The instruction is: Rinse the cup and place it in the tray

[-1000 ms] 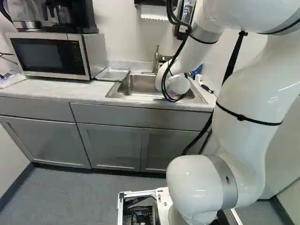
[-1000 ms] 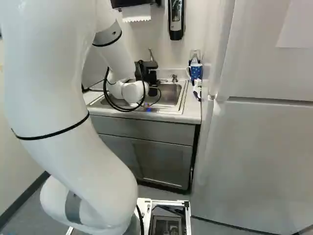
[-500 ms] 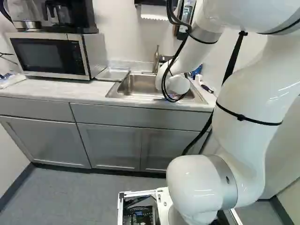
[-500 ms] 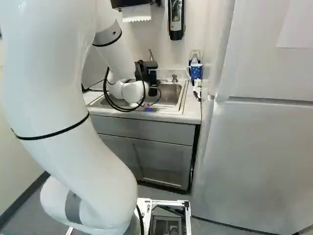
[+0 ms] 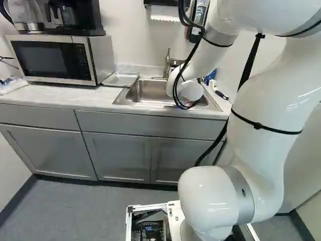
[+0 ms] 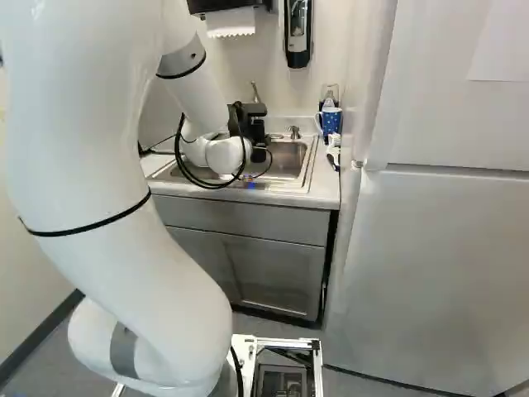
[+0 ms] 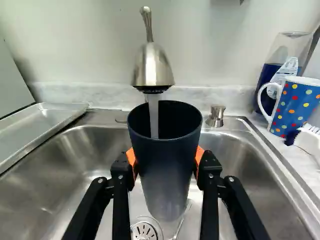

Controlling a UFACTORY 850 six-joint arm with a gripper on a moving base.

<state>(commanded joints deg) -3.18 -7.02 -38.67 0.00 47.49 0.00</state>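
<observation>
Fingers (image 7: pixel 121 169) around upright cup (image 7: pixel 165 165), arm (image 5: pixel 266 100) bent over sink (image 7: pixel 60 175)

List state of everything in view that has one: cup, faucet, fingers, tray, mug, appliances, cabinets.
Cup: upright, water running into it
Faucet: on
Fingers: shut on the cup
Tray: flat, beside the sink
Polka-dot mug: upright
Microwave: door closed
Refrigerator: closed
Cabinet doors: closed

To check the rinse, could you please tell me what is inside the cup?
A stream of water from the faucet enters the cup; its near wall hides the bottom and any collected water.
</observation>
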